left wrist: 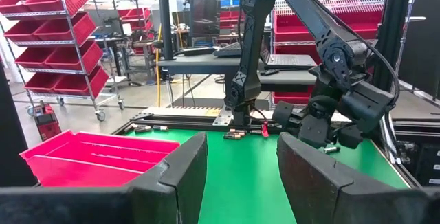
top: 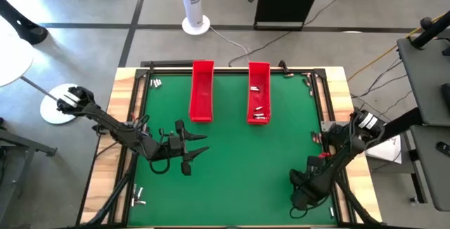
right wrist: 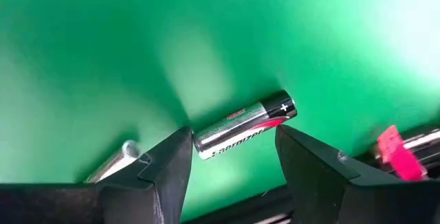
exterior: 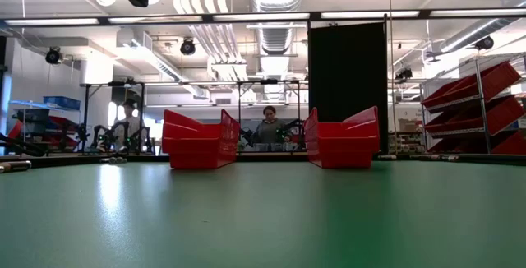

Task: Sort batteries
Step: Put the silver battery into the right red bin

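My right gripper [right wrist: 234, 141] hangs at the table's near right corner [top: 302, 187], pointing steeply down, part open over a silver-and-black battery [right wrist: 244, 128]. A second battery [right wrist: 120, 157] lies on the green mat behind one finger. My left gripper [top: 202, 145] is held level above the mat's left middle, open, with nothing between its fingers [left wrist: 240, 155]. Two long red trays [top: 202, 92] [top: 258, 92] stand at the far middle. The right one holds a few batteries [top: 259, 111]. My right gripper has the battery just below its two fingertips, coming from above. The battery lies slanted across the gap: its flat end [right wrist: 201, 146] is near one fingertip, and its plus end [right wrist: 285, 107] sticks out past the other. It is still down on the mat.
Loose batteries lie at the far left corner [top: 156, 83], the near left edge [top: 138, 199] and along the right frame [top: 316, 138]. A red piece [right wrist: 393, 152] sits by the black frame close to my right gripper. People sit beyond the table [exterior: 269, 127].
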You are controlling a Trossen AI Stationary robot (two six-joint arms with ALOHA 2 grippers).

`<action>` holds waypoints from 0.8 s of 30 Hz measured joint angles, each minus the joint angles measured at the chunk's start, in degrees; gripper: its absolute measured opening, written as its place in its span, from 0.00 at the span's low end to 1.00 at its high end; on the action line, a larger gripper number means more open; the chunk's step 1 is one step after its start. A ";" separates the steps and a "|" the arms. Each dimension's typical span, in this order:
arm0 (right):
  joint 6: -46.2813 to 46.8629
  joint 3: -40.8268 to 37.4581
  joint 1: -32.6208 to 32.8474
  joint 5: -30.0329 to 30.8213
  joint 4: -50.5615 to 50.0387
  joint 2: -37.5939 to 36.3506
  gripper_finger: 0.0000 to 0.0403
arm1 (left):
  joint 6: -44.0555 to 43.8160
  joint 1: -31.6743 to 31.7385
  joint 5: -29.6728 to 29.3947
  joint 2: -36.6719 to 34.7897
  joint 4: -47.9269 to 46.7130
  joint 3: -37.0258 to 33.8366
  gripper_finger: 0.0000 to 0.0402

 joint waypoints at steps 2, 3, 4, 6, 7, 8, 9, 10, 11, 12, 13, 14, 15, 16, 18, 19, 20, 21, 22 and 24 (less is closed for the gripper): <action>-0.23 0.00 -0.83 1.35 -0.14 -0.06 0.50 | 0.00 0.00 0.02 0.00 0.00 0.00 0.39; -0.18 0.02 -1.28 2.11 -0.16 -0.13 0.50 | 0.00 0.00 0.00 0.00 0.00 0.00 0.39; -0.18 0.02 -1.73 2.75 -0.16 -0.29 0.49 | 0.00 0.00 0.00 0.00 0.00 0.00 0.39; -0.16 -0.04 -2.77 3.71 -0.12 -0.75 0.49 | 0.00 0.00 0.00 0.00 -0.02 0.00 0.39; 0.14 -0.08 -3.22 4.39 -0.20 -0.94 0.49 | 0.00 0.00 0.00 0.00 0.00 0.00 0.39; 0.27 -0.11 -3.64 5.26 -0.22 -1.23 0.50 | 0.00 0.00 0.02 0.00 -0.02 0.00 0.39; 0.47 -0.14 -4.03 5.97 -0.16 -1.61 0.50 | 0.00 0.00 0.02 0.00 -0.02 0.00 0.39; 0.76 -0.19 -4.42 6.73 -0.12 -2.16 0.50 | 0.00 0.00 0.01 -0.01 -0.02 0.00 0.39; 1.35 -0.24 -4.76 7.47 -0.11 -2.80 0.51 | 0.00 0.00 0.02 -0.02 -0.03 0.00 0.39; 1.90 -0.30 -5.07 8.13 -0.12 -3.38 0.51 | 0.00 0.00 0.02 -0.02 -0.06 0.00 0.39; 2.56 -0.35 -5.31 8.80 -0.12 -4.02 0.52 | 0.00 0.00 0.04 -0.05 -0.05 0.00 0.39; 3.81 -0.43 -5.47 9.38 -0.12 -4.70 0.52 | 0.02 0.00 0.02 -0.15 -0.11 0.00 0.39; 5.59 -0.56 -5.52 10.16 -0.15 -5.58 0.53 | 0.13 -0.04 0.04 -0.30 -0.15 0.00 0.39; 7.95 -0.70 -5.52 11.04 -0.15 -6.60 0.53 | 0.56 -0.10 0.04 -0.48 -0.15 0.00 0.39; 14.37 -1.30 -5.46 12.31 -0.09 -8.96 0.54 | 1.50 -0.16 0.04 -0.81 -0.12 0.00 0.39; 18.82 -1.92 -5.38 12.41 -0.06 -10.10 0.54 | 1.58 -0.22 0.04 -0.93 -0.14 0.00 0.39; 23.48 -2.76 -5.11 12.43 0.13 -11.31 0.55 | 1.63 -0.23 0.04 -1.05 -0.17 0.00 0.39; 28.00 -3.76 -4.72 12.41 0.53 -12.52 0.55 | 1.66 -0.24 0.04 -1.16 -0.17 0.00 0.39; 31.99 -4.79 -4.36 12.39 1.32 -13.65 0.55 | 1.70 -0.24 0.04 -1.22 -0.17 0.00 0.39; 37.56 -7.60 -3.68 11.94 4.50 -16.07 0.54 | 1.70 -0.24 0.04 -1.39 -0.34 0.00 0.39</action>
